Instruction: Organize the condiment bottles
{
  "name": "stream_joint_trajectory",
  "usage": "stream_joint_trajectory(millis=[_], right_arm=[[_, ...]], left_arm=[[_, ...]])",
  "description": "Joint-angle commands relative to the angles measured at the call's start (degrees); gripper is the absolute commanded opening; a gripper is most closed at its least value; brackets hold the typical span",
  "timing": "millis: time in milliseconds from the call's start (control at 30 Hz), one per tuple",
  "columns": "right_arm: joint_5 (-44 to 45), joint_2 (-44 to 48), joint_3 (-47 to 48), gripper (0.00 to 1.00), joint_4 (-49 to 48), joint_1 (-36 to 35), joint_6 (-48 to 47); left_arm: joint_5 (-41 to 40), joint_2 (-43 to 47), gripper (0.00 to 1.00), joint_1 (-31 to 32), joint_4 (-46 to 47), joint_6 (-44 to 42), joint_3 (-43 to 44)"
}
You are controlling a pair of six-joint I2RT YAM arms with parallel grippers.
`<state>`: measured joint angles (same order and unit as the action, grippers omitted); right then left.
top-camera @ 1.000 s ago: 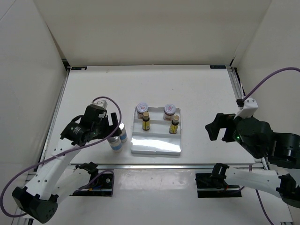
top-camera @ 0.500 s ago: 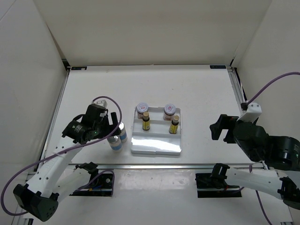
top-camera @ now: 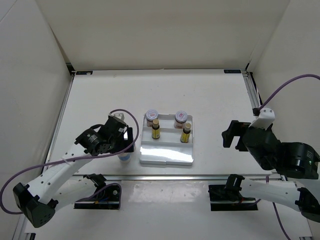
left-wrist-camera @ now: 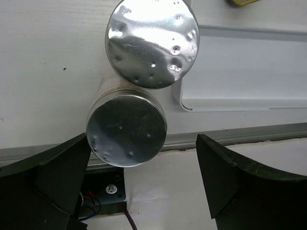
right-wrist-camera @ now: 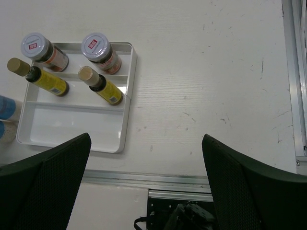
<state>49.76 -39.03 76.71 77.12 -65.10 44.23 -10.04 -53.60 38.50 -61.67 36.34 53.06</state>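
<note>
- Fingers [left-wrist-camera: 53, 177] of left gripper [left-wrist-camera: 143, 167] gape wide astride the nearer shaker [left-wrist-camera: 126, 132], clasping nothing; right gripper [right-wrist-camera: 146, 177] likewise wide, empty.
- Tray [top-camera: 166, 158]: six-o'clock row bare.
- Jars [right-wrist-camera: 41, 48], yellow bottles [right-wrist-camera: 45, 79] seated: done.
- Both shakers [left-wrist-camera: 152, 43] stand at tray's nine o'clock, left to place.
</note>
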Motion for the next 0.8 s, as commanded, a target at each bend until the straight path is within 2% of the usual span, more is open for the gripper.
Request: stream_joint_trajectory(millis=[0, 167, 300, 367, 533, 633, 667, 767], right_arm=[[1.4, -1.2, 0.0, 0.99, 10.3, 0.0, -0.1], [1.4, -0.7, 0.0, 0.99, 10.3, 0.0, -0.1], [1.4, 0.5, 0.0, 0.99, 9.8, 0.0, -0.1], [1.4, 0.5, 0.0, 0.99, 9.8, 0.0, -0.1], [0.9, -0.5, 0.0, 0.99, 9.2, 0.0, -1.2], [0.9, -1.6, 0.0, 0.99, 9.2, 0.0, -1.8], [0.9, -1.6, 0.0, 0.99, 9.2, 0.0, -1.8], [0.3, -2.1, 0.0, 0.99, 8.7, 0.0, -1.8]], left_arm=[[-4.1, -0.6, 1.00, 1.7, -0.6, 2.0, 1.5], [-5.2, -2.7, 0.99, 1.7, -0.6, 2.0, 1.5], [-5.8, -2.6, 0.92, 1.7, -0.6, 2.0, 1.5], [-6.4, -1.3, 0.83, 1.7, -0.6, 2.0, 1.5], [-6.9, -0.6, 0.76, 1.1, -0.6, 2.0, 1.5], [-6.9, -0.6, 0.62, 1.1, -0.6, 2.0, 2.0], [-6.4, -0.6, 0.54, 1.1, -0.6, 2.0, 2.0], [-6.4, -1.2, 0.50, 1.1, -0.6, 2.0, 2.0]])
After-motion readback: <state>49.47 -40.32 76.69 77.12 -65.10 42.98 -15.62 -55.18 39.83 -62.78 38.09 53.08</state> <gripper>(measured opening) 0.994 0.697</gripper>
